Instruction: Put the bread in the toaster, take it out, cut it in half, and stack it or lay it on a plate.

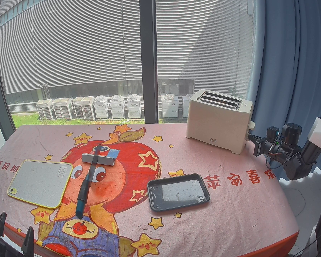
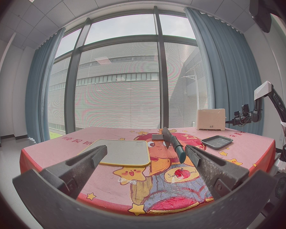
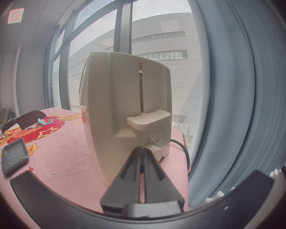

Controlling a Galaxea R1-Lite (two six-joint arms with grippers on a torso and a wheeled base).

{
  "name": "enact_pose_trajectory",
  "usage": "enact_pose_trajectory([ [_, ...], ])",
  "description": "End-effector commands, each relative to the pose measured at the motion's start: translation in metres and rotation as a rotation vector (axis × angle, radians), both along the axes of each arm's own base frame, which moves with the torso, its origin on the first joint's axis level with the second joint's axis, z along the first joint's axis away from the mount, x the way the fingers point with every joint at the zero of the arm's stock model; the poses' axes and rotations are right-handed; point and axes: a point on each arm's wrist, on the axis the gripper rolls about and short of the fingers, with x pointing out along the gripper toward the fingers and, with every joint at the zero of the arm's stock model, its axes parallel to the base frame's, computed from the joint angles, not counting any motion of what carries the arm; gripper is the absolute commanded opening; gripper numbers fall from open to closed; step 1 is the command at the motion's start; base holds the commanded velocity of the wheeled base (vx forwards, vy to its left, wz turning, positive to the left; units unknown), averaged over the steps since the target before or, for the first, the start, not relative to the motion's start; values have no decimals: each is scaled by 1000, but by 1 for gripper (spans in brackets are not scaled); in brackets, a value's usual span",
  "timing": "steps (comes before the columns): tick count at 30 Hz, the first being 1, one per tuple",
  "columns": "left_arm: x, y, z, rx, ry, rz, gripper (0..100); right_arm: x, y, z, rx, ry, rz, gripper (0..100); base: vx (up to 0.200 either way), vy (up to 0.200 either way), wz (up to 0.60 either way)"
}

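The cream toaster (image 1: pixel 219 120) stands at the table's far right; its two top slots look dark and I cannot tell whether bread is inside. My right gripper (image 1: pixel 252 137) is shut and empty at the toaster's end face. Its tips (image 3: pixel 142 150) are just below the lever (image 3: pixel 148 120), right by the dial. The lever sits at the low end of its slot. My left gripper (image 2: pixel 146 153) is open and empty, low at the table's near-left corner (image 1: pixel 14 230). A dark rectangular plate (image 1: pixel 178 191) lies empty in front of the toaster.
A yellow-edged cutting board (image 1: pixel 39 182) lies at the left. Beside it a teal-handled knife (image 1: pixel 86 182) leans with its blade on a small grey rest (image 1: pixel 98 159). Window glass runs behind the table, and a blue curtain hangs close to the right arm.
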Motion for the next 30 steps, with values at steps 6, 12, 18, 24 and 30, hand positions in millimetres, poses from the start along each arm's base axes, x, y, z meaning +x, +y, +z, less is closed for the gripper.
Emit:
enact_pose_trajectory([
  [6,0,0,-5,0,1,0,100,0,-1,-2,0,8,-3,0,0,0,0],
  [12,0,0,-5,0,1,0,100,-1,-1,-3,-1,12,-3,0,0,0,0],
  [18,0,0,-5,0,1,0,100,-2,-1,-3,-2,17,-5,0,0,0,0],
  [24,0,0,-5,0,1,0,100,-2,-2,-4,-2,19,-8,0,0,0,0],
  [30,0,0,-5,0,1,0,100,-3,-1,-4,-2,22,-8,0,0,0,0],
])
